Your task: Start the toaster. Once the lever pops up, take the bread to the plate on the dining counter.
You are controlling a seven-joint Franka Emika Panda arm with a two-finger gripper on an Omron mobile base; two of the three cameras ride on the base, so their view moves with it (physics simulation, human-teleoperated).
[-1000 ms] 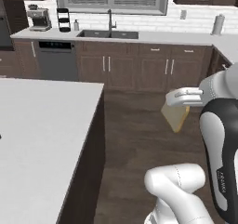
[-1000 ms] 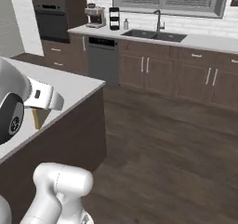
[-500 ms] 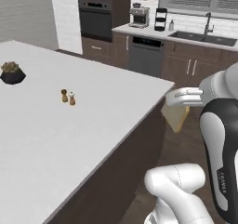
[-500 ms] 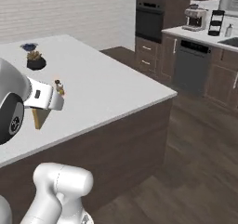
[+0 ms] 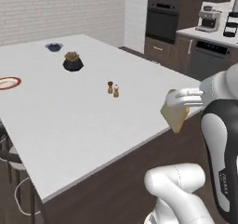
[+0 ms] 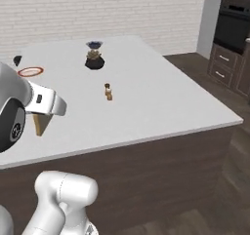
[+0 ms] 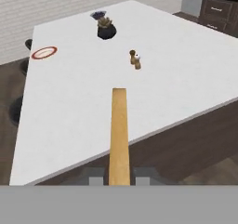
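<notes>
in the left base view the white arm's gripper (image 5: 182, 100) is clamped on the flat tan slice of bread (image 5: 175, 116), held edge-down just off the near corner of the large white-topped dining counter (image 5: 69, 121); the round red-rimmed plate (image 5: 8, 82) lies at the counter's far left edge, well to the left of the small salt and pepper shakers (image 5: 113, 89) and the dark pot (image 5: 73, 62). in the right base view the bread (image 6: 40, 124) hangs below the hand at the counter's near side, the plate (image 6: 30, 71) far behind it. in the hand view the bread (image 7: 119, 135) shows edge-on between the fingers, the plate (image 7: 44, 52) far off. this looks like the carry step; next the slice must travel across to the plate.
</notes>
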